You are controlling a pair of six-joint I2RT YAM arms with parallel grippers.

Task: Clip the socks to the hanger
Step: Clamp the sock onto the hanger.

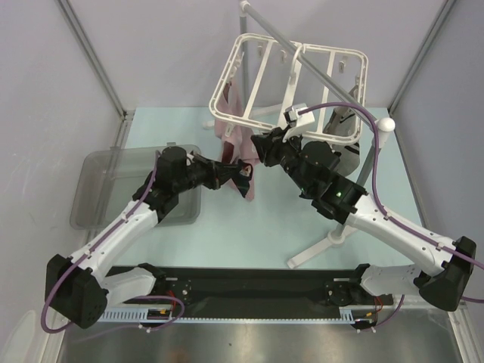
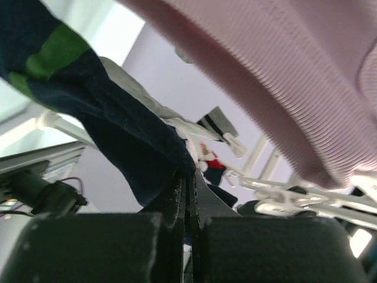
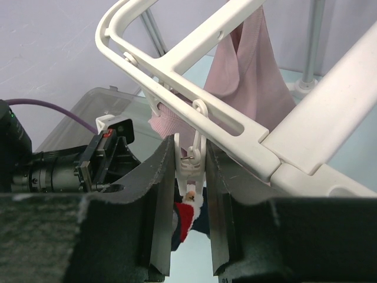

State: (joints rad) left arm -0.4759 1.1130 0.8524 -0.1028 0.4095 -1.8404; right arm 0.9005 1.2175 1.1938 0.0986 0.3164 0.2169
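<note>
The white hanger [image 1: 302, 57] hangs from a grey pole, and a mauve-pink cloth [image 1: 231, 113] and a light grey sock [image 1: 342, 125] dangle from it. My left gripper [image 1: 240, 175] is shut on a dark navy sock [image 2: 118, 130] that has a green patch and a Santa figure [image 3: 187, 215], and holds it up under the frame's near-left corner. My right gripper [image 3: 190, 154] is shut on a small white clip [image 3: 193, 164] dangling from the hanger [image 3: 235, 121]. The sock's Santa part sits just below that clip, and I cannot tell whether they touch.
A clear plastic bin [image 1: 113, 189] stands at the left, beside the left arm. The white foot of the pole stand [image 1: 325, 243] lies on the table by the right arm. The pink cloth [image 2: 265, 76] hangs close above the left wrist.
</note>
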